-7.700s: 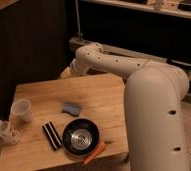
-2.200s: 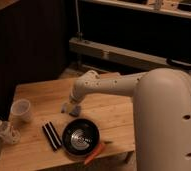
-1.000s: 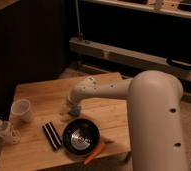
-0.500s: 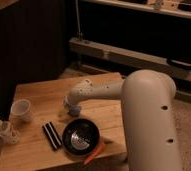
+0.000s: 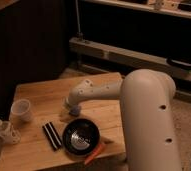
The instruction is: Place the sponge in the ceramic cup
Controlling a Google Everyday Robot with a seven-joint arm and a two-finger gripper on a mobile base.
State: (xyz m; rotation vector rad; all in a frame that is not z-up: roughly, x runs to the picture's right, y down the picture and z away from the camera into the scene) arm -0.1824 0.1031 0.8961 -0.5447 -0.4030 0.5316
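Single camera view, looking down on a wooden tabletop; dim, warm light.

Arm: white; its bulky link fills the right foreground; the forearm reaches left across the tabletop and ends near the middle of it.

Pincer: low over the tabletop at the arm's end, pointing down; whether it is apart, together or clamped cannot be told, since the wrist housing covers it.

Sponge: only a small blue-grey patch shows, right at the pincer's lower edge, on or just above the tabletop; contact with the pincer cannot be told; it is not in the cup.

Cup: white, upright, near the left edge of the tabletop; well apart from the pincer and sponge; nothing is seen inside it.

Bottle: clear, at the front left corner, just beside the cup on its near side.

Block: black with pale stripes, lying flat, between the bottle and the bowl.

Bowl: black outside, shiny metal inside, upright; near the front edge, just in front of the pincer and sponge.

Orange item: long and thin, lying by the bowl's front right rim at the tabletop edge; what it is cannot be told.
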